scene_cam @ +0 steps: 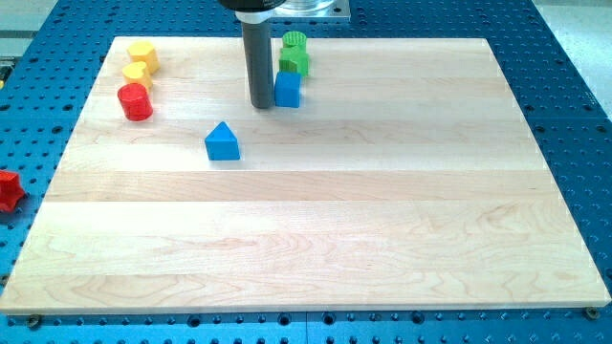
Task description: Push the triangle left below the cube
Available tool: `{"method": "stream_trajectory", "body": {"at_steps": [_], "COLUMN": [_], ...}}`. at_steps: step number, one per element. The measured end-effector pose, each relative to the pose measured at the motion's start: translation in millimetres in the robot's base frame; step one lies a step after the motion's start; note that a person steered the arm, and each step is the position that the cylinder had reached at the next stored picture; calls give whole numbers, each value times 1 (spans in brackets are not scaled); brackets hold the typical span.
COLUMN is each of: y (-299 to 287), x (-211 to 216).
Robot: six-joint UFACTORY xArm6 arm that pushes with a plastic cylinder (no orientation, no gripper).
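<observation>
A blue triangle [223,142] lies on the wooden board [316,220], left of centre in the upper half. A blue cube [288,90] stands near the view's top, up and to the right of the triangle. My tip [260,105] rests on the board just left of the cube, touching or nearly touching it. The tip is above and to the right of the triangle, clearly apart from it.
A green block [295,61] and a green cylinder [295,41] stand right behind the cube. Two yellow blocks [142,55] [137,74] and a red cylinder [135,101] cluster at the upper left. A red star-like block [8,189] lies off the board's left edge.
</observation>
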State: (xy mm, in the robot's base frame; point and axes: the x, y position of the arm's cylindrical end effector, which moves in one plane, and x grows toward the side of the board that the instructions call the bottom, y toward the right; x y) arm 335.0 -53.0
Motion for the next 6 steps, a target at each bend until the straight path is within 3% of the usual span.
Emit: {"method": "stream_trajectory", "body": {"at_steps": [1,3,4,6], "y": [4,-44,-92,-12], "x": [0,152,142,82]}}
